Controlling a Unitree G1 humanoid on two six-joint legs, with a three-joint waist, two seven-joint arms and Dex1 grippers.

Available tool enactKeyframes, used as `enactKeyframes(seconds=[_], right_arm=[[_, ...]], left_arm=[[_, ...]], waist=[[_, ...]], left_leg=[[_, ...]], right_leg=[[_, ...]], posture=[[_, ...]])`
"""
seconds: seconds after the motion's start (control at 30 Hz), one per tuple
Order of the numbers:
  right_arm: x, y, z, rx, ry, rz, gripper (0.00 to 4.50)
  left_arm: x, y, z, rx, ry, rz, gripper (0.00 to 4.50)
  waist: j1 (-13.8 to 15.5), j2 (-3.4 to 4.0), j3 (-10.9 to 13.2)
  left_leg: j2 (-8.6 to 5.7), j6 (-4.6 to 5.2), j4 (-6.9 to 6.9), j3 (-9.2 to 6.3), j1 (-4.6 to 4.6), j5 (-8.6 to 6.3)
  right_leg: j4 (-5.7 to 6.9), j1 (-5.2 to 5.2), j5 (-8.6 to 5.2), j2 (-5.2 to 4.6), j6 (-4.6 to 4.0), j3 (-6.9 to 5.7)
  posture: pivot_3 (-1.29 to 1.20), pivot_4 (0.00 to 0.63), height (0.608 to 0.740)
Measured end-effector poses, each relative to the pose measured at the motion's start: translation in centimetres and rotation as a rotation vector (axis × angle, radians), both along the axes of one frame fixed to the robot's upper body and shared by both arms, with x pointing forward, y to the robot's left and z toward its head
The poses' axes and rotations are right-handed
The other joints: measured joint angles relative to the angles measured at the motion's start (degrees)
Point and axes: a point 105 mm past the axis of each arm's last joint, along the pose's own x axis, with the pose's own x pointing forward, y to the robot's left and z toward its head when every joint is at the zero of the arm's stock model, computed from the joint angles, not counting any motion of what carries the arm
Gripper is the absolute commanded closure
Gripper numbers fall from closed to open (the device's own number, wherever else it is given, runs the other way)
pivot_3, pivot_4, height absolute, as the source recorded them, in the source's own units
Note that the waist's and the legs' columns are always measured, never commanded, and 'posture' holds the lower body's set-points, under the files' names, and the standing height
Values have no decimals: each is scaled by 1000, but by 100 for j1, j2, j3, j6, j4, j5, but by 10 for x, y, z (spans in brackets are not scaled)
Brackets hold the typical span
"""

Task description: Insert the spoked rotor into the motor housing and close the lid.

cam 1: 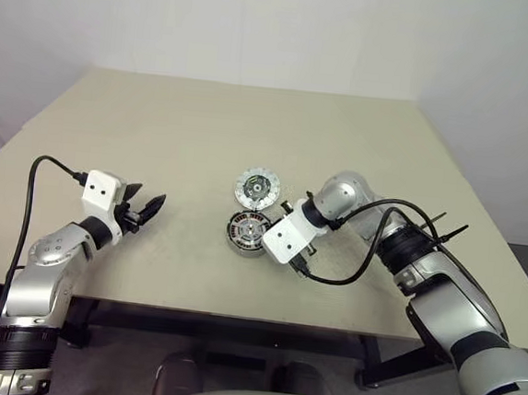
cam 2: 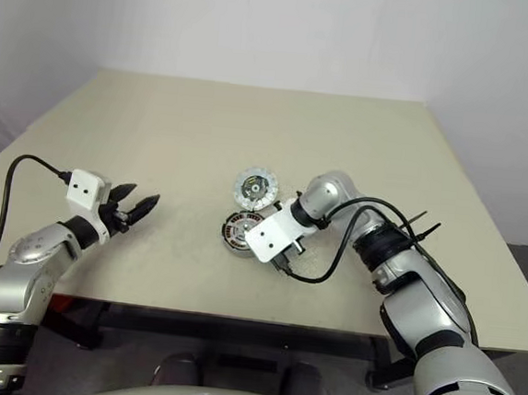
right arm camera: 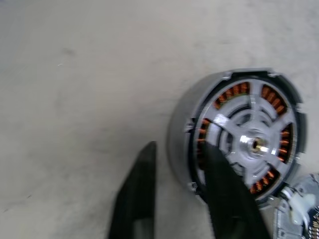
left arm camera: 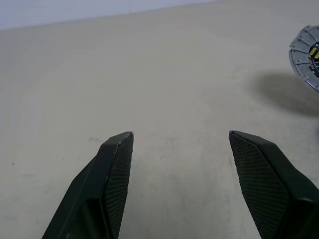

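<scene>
The motor housing (right arm camera: 234, 134) lies on the table near its middle, copper windings showing under the spoked rotor (right arm camera: 251, 142) that sits inside it. My right gripper (right arm camera: 180, 148) is closing on the housing's near wall, one finger outside it and one over the rotor. The lid (cam 1: 255, 188), a silver disc with green marks, stands tilted up just behind the housing (cam 1: 247, 231). Well to the left, my left gripper (cam 1: 148, 204) hovers open over bare table, holding nothing.
The beige table (cam 1: 205, 128) stretches wide behind and to the left of the parts. Its front edge (cam 1: 235, 313) runs close below both arms. A black cable (cam 1: 350, 272) loops beside my right wrist.
</scene>
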Motion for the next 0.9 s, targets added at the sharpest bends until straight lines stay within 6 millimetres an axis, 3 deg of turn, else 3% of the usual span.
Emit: enactKeyframes(seconds=[0.07,0.4,0.63,0.77,0.9], right_arm=[[1,-1,1,-8,11,-17,4496],[-2,0,6,26,145,-194,4496],[2,35,41,184,554,-681,4496],[8,45,62,217,717,-966,4496],[9,47,63,207,802,-1148,4496]], left_arm=[[0,1,0,0,-2,3,1261],[-1,1,-1,-1,-2,10,1261],[-4,1,-8,-15,7,26,1261],[-7,2,-11,-14,16,32,1261],[-8,4,-12,-10,22,37,1261]], waist=[[-22,-3,-1],[-54,-3,3],[-73,9,24],[15,8,30],[120,10,32]], left_leg=[[0,0,0,-1,0,0],[0,0,-1,-2,-17,0],[4,-6,-12,-2,-13,3],[2,-9,-14,-2,-13,4],[1,-13,-19,-1,-13,6]], right_leg=[[0,4,0,0,-1,0],[-8,-22,4,0,-8,-2],[-3,-31,0,6,-14,-2],[-4,-30,-1,3,-13,-2],[-9,-31,-3,3,-11,0]], posture=[[0,0,740],[0,0,740],[0,0,740],[0,0,740],[0,0,740]])
